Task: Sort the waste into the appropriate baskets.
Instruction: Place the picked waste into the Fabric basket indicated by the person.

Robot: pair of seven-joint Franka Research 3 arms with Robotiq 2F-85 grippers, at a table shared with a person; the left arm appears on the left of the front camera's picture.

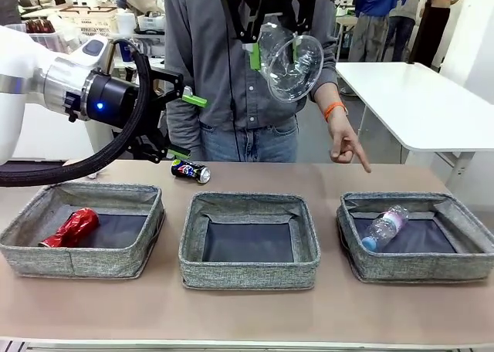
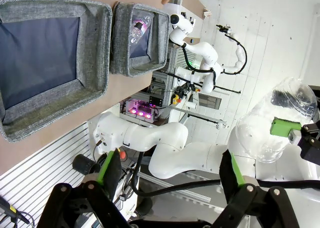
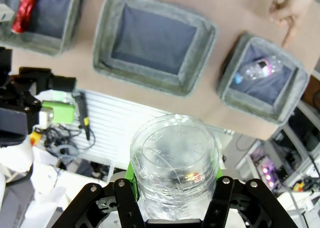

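Observation:
My right gripper (image 1: 272,49) hangs high above the table, shut on a clear plastic cup (image 1: 290,62) (image 3: 175,155). My left gripper (image 1: 185,126) (image 2: 170,170) hovers open and empty over the table's far left, well above a dark drink can (image 1: 191,170) lying on the tabletop. Three grey baskets stand in a row. The left basket (image 1: 77,261) holds a red can (image 1: 71,227) (image 3: 24,10). Nothing lies in the middle basket (image 1: 247,273) (image 3: 155,80). The right basket (image 1: 417,269) (image 3: 280,105) holds a clear bottle (image 1: 386,227) (image 3: 257,69).
A person stands at the far side; one hand (image 1: 347,146) (image 3: 291,13) points down at the table just behind the right basket. A white table (image 1: 417,105) stands at the back right. Bare tabletop runs in front of the baskets.

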